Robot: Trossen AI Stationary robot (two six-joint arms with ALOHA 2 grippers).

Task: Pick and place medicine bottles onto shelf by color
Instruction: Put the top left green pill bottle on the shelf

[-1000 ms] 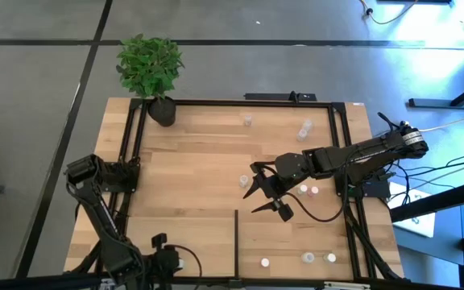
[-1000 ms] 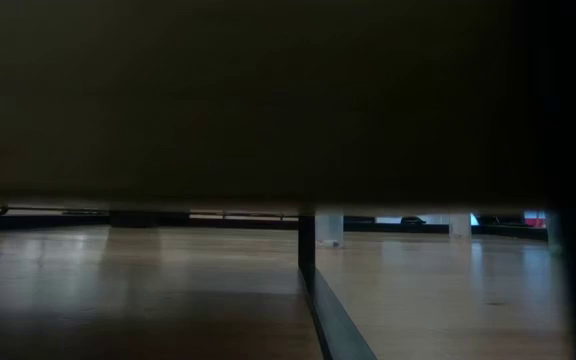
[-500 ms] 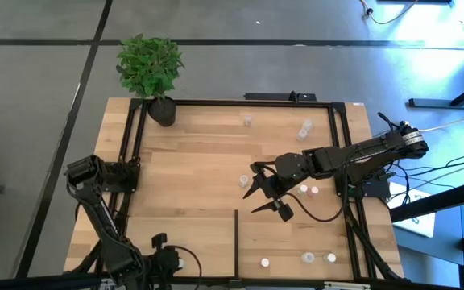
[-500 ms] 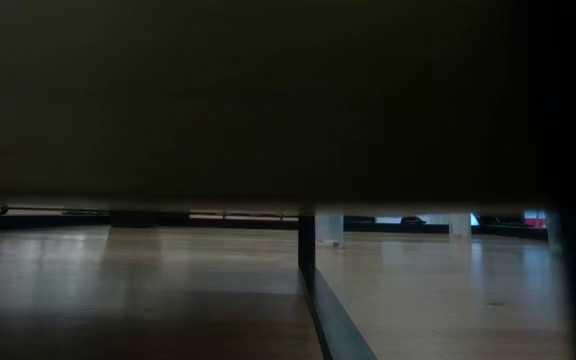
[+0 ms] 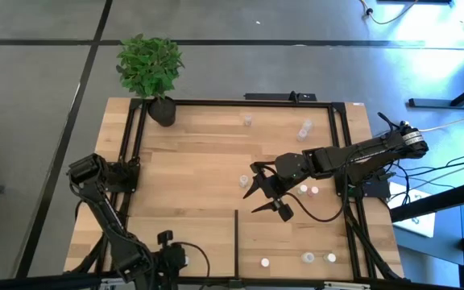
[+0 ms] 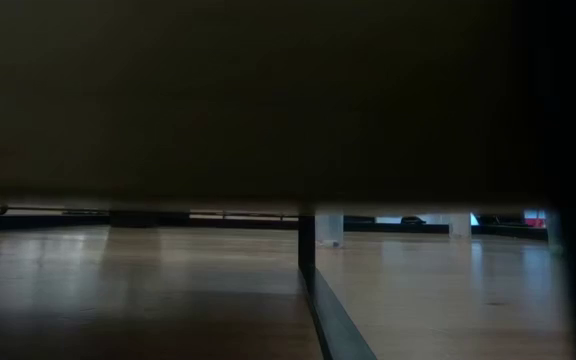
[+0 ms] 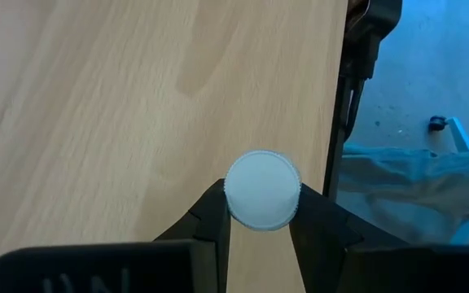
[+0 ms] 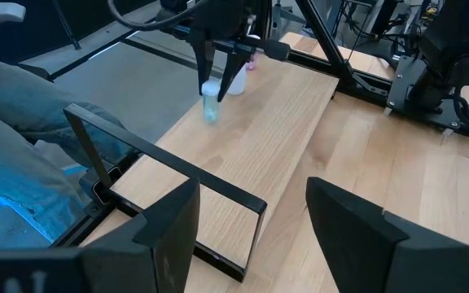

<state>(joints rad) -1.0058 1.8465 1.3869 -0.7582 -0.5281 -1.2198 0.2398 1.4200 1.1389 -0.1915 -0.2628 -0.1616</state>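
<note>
Medicine bottle, white ribbed cap facing the wrist camera, is sitting clenched between the two dark fingers of the left gripper. The right wrist view is showing this same bottle as a clear body hanging just above the light-wood shelf.

Left arm: it is folding down along the lower left of the high view, with its gripper at the bottom edge, left of the short black divider bar.

Right arm: it is reaching in from the right edge of the high view towards frame centre. The right gripper is standing wide apart and grasping nothing, and one loose bottle is lying just beside it on the left.

Other bottles are lying near the upper rail, upper right, right of the right gripper and along the bottom right. A black plant pot is occupying the upper left corner.

Writing: pale letters are showing on the left gripper body, cut off by the frame edge and unreadable. No bottle label is legible.
</note>
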